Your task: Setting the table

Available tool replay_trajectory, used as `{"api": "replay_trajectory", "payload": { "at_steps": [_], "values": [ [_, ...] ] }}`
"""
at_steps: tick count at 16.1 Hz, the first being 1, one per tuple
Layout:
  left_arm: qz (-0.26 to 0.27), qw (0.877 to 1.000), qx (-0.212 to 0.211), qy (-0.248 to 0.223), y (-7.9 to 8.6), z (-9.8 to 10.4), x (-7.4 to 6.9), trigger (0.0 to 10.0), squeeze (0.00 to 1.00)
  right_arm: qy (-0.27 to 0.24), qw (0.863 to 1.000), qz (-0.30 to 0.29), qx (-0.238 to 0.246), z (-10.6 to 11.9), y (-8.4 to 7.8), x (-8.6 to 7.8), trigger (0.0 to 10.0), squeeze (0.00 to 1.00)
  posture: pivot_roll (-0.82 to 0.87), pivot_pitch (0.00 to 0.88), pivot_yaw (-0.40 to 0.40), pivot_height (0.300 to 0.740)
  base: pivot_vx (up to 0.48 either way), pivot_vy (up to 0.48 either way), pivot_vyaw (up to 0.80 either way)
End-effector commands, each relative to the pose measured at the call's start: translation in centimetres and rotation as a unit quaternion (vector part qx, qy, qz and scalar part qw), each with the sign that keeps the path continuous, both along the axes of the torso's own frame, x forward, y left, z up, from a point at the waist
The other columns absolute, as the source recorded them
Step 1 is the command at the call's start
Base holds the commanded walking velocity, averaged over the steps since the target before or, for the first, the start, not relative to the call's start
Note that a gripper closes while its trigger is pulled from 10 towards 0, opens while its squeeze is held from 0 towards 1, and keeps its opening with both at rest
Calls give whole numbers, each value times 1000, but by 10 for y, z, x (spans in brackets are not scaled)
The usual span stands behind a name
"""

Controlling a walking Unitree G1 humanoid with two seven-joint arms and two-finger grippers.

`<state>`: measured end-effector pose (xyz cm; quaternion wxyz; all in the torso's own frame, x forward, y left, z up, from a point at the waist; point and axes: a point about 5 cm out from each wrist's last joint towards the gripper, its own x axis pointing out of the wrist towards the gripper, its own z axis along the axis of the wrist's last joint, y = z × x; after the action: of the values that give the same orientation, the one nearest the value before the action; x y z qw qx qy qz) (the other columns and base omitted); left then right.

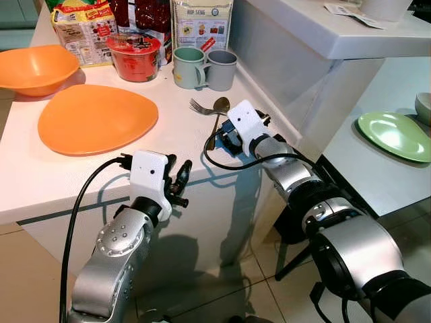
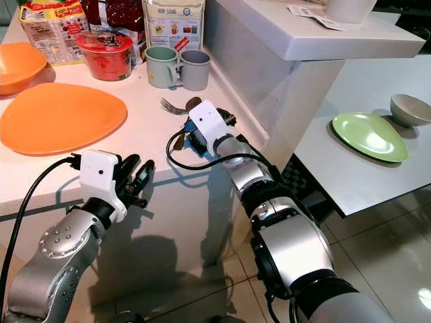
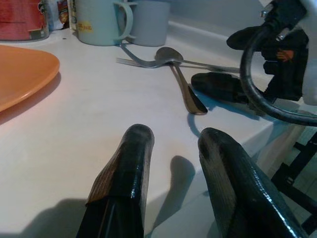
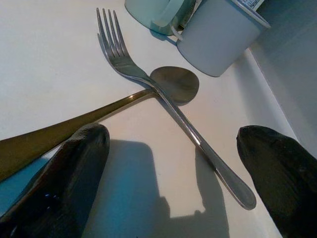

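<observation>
Reaching over the edge of a white counter (image 1: pixel 40 182) at the centre of the frame, right gripper (image 4: pixel 173 171) spread wide, its two black fingers (image 4: pixel 64 183) standing either side of crossed cutlery and gripping nothing. Lying between and just ahead of those fingers, a silver fork (image 4: pixel 163 99) laid over a darker spoon (image 4: pixel 173 84), the two crossing at the spoon's neck; fork handle running toward the far finger, whether touching it cannot be told. Hovering at the counter's front edge, lower left of centre, left gripper (image 3: pixel 173 163) parted by a narrow gap, empty, fingertips just above the white surface. Resting in the upper left of the frame, a flat orange plate (image 1: pixel 97 118) with an orange bowl (image 1: pixel 34 67) behind it. Standing side by side just beyond the cutlery, a pale green mug (image 1: pixel 188 66) and a grey mug (image 1: pixel 221 69). Sitting on a lower table at the right edge, a green plate (image 1: pixel 394 134).
</observation>
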<state>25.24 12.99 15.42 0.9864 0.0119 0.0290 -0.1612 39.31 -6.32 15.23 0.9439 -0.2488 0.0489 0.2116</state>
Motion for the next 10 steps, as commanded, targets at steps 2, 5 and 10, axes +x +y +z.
{"api": "replay_trajectory", "payload": {
  "at_steps": [2,5,10],
  "values": [
    [-8,1000,0,-4,-5,3,-2,10000,0,115,991,-28,-53,-54,-21,-17,10000,1000,59,98,-99,740,0,0,0],
    [-8,1000,0,-4,-5,4,-2,10000,0,114,991,-46,-46,-52,-22,-16,10000,965,58,99,-102,740,0,0,0],
    [-7,1000,0,-5,-6,4,-1,10000,0,120,991,-45,-33,-52,-19,-16,0,0,61,96,-108,740,0,0,0]
  ]
}}
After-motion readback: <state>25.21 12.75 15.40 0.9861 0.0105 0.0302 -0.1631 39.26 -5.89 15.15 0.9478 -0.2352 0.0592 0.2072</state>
